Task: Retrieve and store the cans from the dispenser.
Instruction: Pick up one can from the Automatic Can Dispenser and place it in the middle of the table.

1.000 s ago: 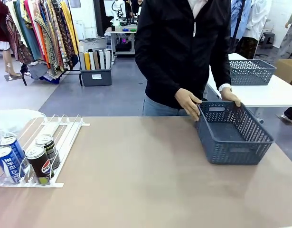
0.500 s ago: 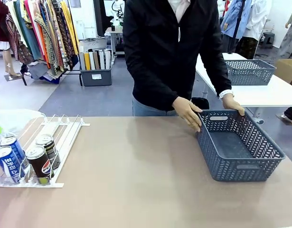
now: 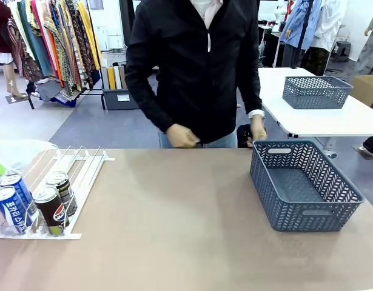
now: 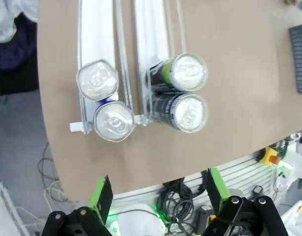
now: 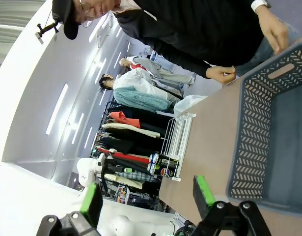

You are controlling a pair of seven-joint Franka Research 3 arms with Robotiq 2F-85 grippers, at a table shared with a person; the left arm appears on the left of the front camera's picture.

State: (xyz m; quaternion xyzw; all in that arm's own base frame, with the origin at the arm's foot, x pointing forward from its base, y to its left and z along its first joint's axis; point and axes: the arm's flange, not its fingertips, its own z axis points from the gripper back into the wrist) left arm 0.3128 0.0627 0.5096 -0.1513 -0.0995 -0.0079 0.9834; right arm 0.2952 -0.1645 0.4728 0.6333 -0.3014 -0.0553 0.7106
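The dispenser (image 3: 83,167) lies flat on the left side of the bench (image 3: 186,224), its long lanes running from the near edge toward the person. All four cans stand upright at its near end, in two neighbouring lanes. The two blue cans (image 3: 10,206) with white lettering share the outer lane, one behind the other. The two black Pepsi cans (image 3: 51,209) share the lane beside it in the same way, and the front can of each pair sits at the small end stops.

From the left wrist the four silver tops are seen from above. The left jaws stand wide apart with nothing between them, their green pads (image 4: 102,194) out past the bench edge and clear of the cans.

The right jaws are also spread and empty, green pads (image 5: 202,191) apart, looking across the bench at the dark grey lattice basket (image 3: 304,194). It sits empty on the right side, well apart from the dispenser.

The person in a black jacket (image 3: 198,66) stands at the far edge. One hand (image 3: 257,129) is just beside the basket's far left corner; whether it touches I cannot tell. The other hand (image 3: 181,136) is curled at the bench edge, apart from the basket.
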